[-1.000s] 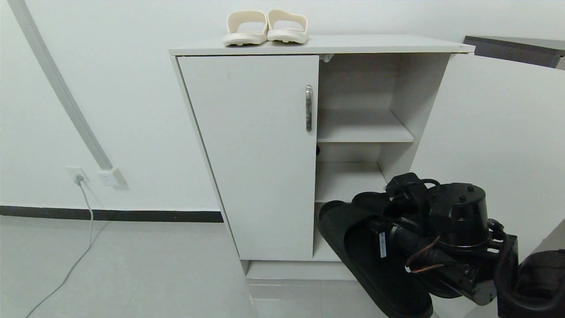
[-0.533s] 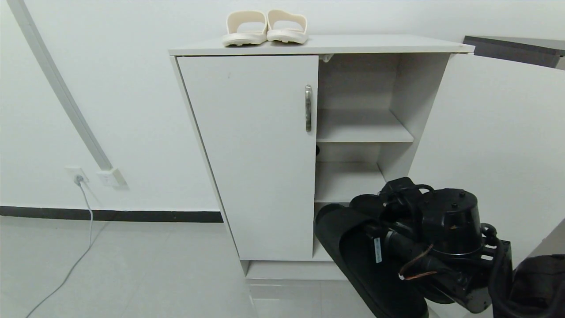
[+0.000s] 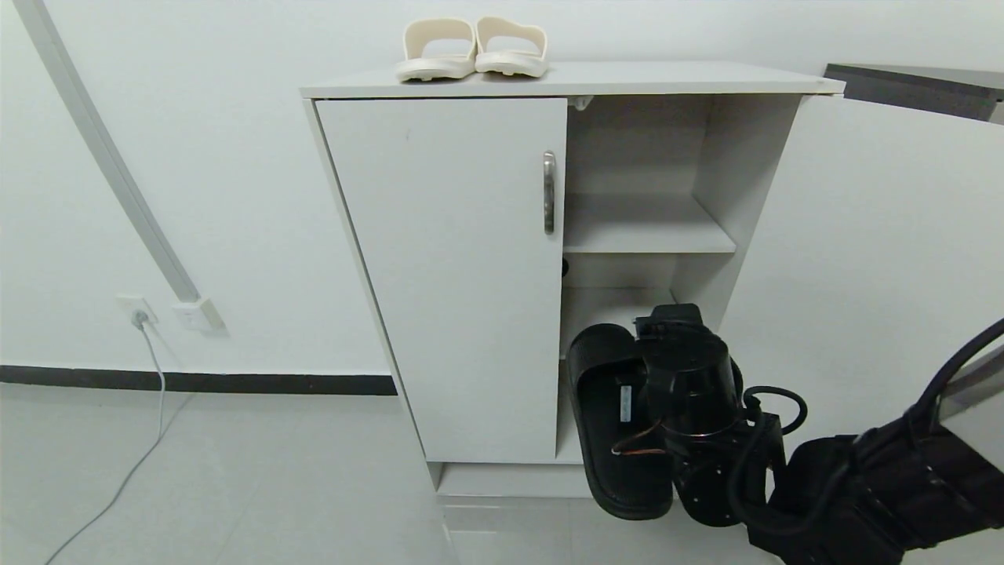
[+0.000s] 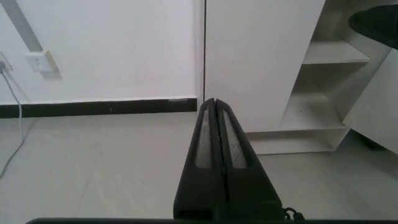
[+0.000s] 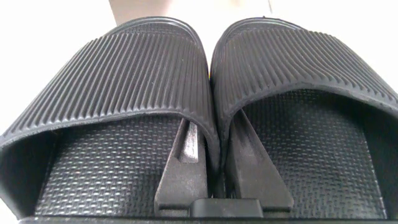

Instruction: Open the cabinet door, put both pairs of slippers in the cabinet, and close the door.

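Black slippers (image 3: 616,424), a smooth rubbery pair with rounded toes, hang footbeds-out at the mouth of the cabinet's (image 3: 439,275) open right half in the head view. Their toe end overlaps the front edge of the middle shelf (image 3: 612,310), and their heel end hangs low, past the cabinet's base. How far in they reach I cannot tell. The right arm (image 3: 690,384), with its glossy black cylindrical wrist, stands just beside them. The cabinet is flat white board: its left door (image 3: 439,275) is closed and bears a slim, upright metal handle (image 3: 549,192), while the right door (image 3: 871,235) swings wide open. A cream pair of slippers (image 3: 471,49), thick-soled with broad straps, sits side by side on the top panel.

From the left wrist view, the left gripper (image 4: 209,109) points towards the cabinet's base over pale floor tiles (image 4: 93,168), its two long dark fingers pressed flat against each other with nothing between them.

From the right wrist view, the right gripper (image 5: 214,149) has one tapered finger (image 5: 186,149) inside each black slipper. It is clamped narrow on the two adjoining inner walls, so it holds the pair together. The straps are finely ribbed in arched lines, and the footbeds are dimpled.
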